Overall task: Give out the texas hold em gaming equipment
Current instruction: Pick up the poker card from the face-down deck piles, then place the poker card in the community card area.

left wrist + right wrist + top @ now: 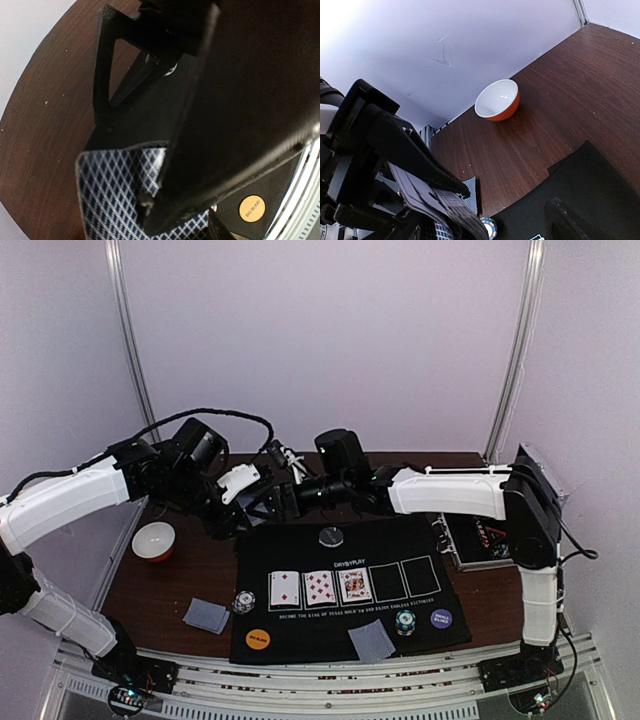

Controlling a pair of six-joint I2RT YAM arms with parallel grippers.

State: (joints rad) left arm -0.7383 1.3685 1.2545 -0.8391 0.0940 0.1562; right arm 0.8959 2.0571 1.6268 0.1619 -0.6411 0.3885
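Observation:
My left gripper (268, 502) hovers over the mat's back left corner, shut on a deck of blue-diamond-backed cards (110, 185). The deck shows edge-on in the right wrist view (440, 200). My right gripper (292, 490) faces it from the right, open and close to the deck. Three face-up cards (319, 586) lie in the mat's outlines. Face-down cards lie at front left (207, 615) and front middle (371, 640). There are chip stacks (243, 601) (405, 623), an orange disc (258, 639), a purple disc (440, 619) and a clear dealer disc (331, 536).
The black mat (400, 540) covers the table's middle. An orange bowl (154, 540) stands at the left, also in the right wrist view (497, 100). A silver case (480, 535) lies at the right. White walls close the back and sides.

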